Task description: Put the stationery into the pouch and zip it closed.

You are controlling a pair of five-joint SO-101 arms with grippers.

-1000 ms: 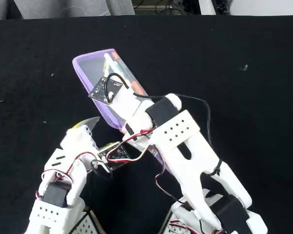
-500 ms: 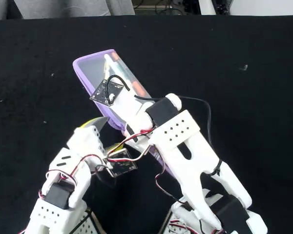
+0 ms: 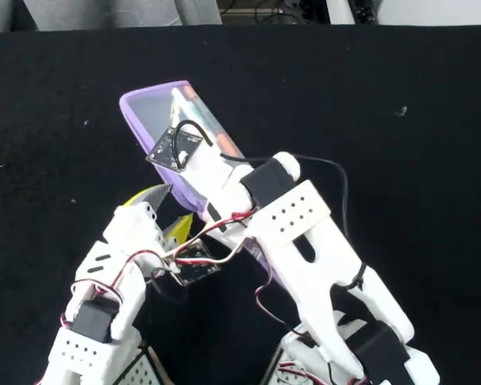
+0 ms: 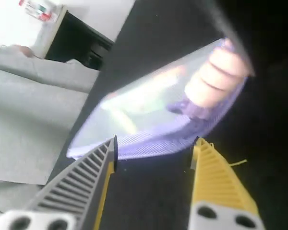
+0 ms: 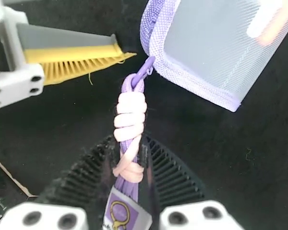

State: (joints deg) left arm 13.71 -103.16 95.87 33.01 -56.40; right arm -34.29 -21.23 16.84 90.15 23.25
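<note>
Over black table (image 3: pixel 401 200), right wrist view reveals right tool (image 5: pixel 126 143) pinching the pouch's (image 5: pixel 216 43) cord (image 5: pixel 129 112); left tool (image 4: pixel 156 141) agape.

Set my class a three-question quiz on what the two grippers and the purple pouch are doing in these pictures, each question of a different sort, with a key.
1. Multiple choice: what does the right gripper clamp? A a pen; B the zipper pull cord; C nothing.
2. True or false: the left gripper has its fingers pressed together.
3. Fill in: the stationery lies ___ the pouch.
Key: 1 B. 2 False, they stand well apart. 3 inside.
</note>
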